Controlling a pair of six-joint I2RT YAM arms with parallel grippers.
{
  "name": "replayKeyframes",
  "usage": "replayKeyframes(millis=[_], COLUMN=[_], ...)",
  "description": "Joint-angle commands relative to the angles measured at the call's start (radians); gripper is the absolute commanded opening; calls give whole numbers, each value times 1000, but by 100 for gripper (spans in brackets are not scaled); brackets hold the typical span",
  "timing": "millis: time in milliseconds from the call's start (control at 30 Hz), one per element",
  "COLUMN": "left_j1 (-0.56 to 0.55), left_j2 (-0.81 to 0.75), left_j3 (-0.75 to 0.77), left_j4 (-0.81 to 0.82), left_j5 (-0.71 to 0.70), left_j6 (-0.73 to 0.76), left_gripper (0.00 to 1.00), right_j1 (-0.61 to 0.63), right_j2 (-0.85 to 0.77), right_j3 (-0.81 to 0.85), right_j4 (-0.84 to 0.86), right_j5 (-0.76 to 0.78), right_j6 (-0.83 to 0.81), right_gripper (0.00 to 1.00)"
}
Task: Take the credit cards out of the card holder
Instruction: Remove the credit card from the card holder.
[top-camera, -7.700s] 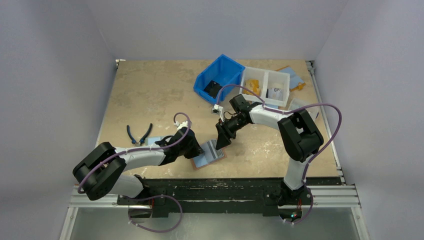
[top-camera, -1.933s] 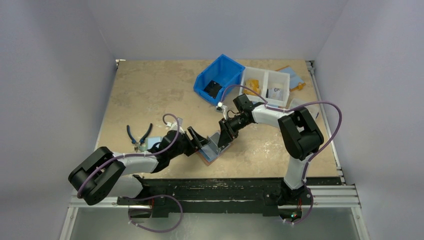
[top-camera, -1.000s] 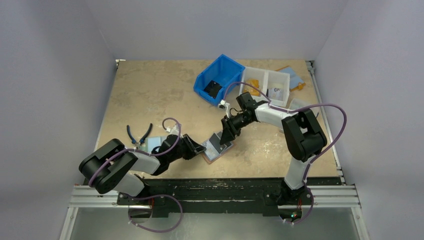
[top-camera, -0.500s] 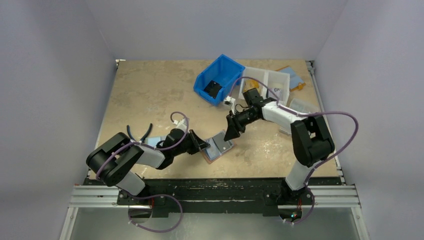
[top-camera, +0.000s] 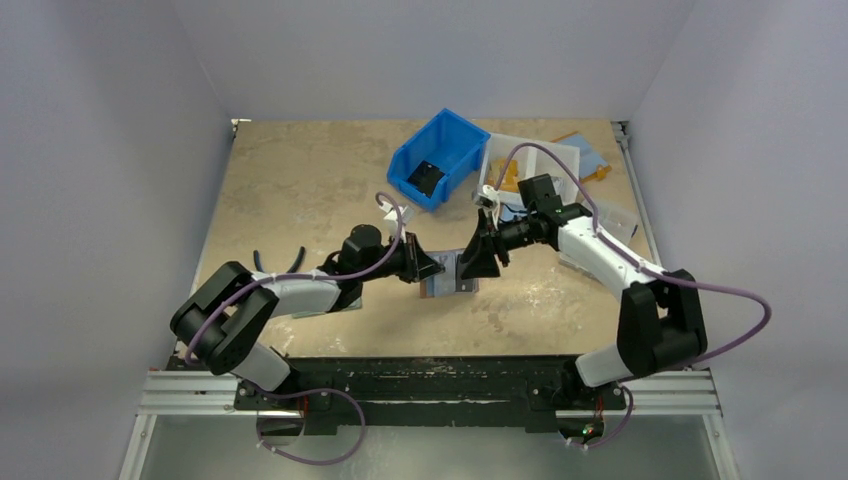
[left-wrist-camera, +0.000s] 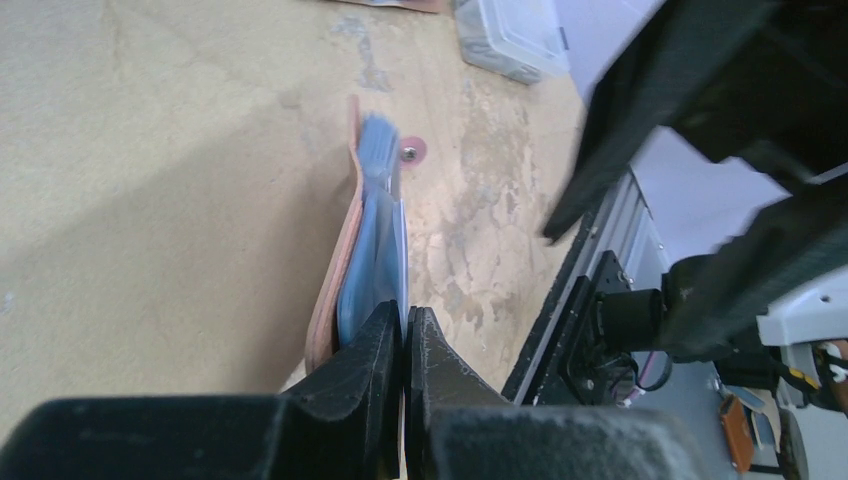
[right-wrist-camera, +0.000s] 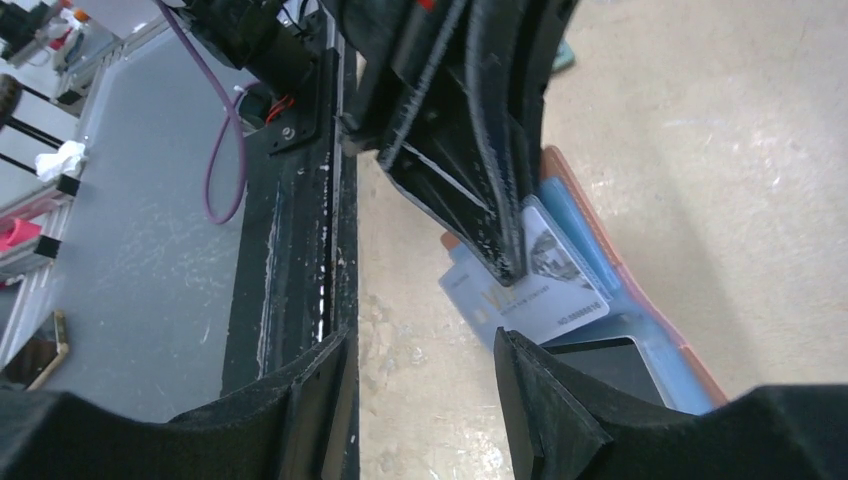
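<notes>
The card holder (top-camera: 450, 283) is held open above the table near the front middle; the right wrist view shows its blue lining, salmon-brown edge (right-wrist-camera: 640, 300) and dark-grey panel (right-wrist-camera: 600, 365). A pale credit card (right-wrist-camera: 555, 300) with gold lettering sticks partly out of it. My left gripper (top-camera: 432, 268) is shut on that card's edge, and its fingers (right-wrist-camera: 470, 150) come down onto it. In the left wrist view the left gripper (left-wrist-camera: 403, 318) pinches the thin card beside the holder (left-wrist-camera: 335, 280), seen edge-on. My right gripper (top-camera: 478, 258) stands open at the right edge of the holder, nothing between its fingers (right-wrist-camera: 530, 390).
A blue bin (top-camera: 437, 160) and a white compartment box (top-camera: 525, 165) stand at the back, with a flat blue-lined folder (top-camera: 587, 152) beyond. Pliers (top-camera: 275, 262) lie behind the left arm. The black frame rail (right-wrist-camera: 300, 200) runs along the table's front edge.
The left gripper closed on the card and moved right and away from the front edge, the holder shifting with it. The right arm swung out to the right and its jaws opened wider.
</notes>
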Motion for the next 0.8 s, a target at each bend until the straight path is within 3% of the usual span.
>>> replayKeyframes(millis=[0, 233, 767], left_j1=[-15, -24, -24], left_j2=[35, 95, 129], left_j3=[-2, -56, -83], left_j4=[219, 389, 458], left_j5=[85, 127, 103], left_j6=[5, 13, 35], left_gripper=[0, 0, 0], right_j1=[-6, -53, -53], right_j2=[33, 120, 269], right_j3=[10, 37, 102], right_j4=[53, 29, -104], right_j5=[-49, -104, -75], right_j6=[24, 57, -23], right_gripper=[60, 60, 58])
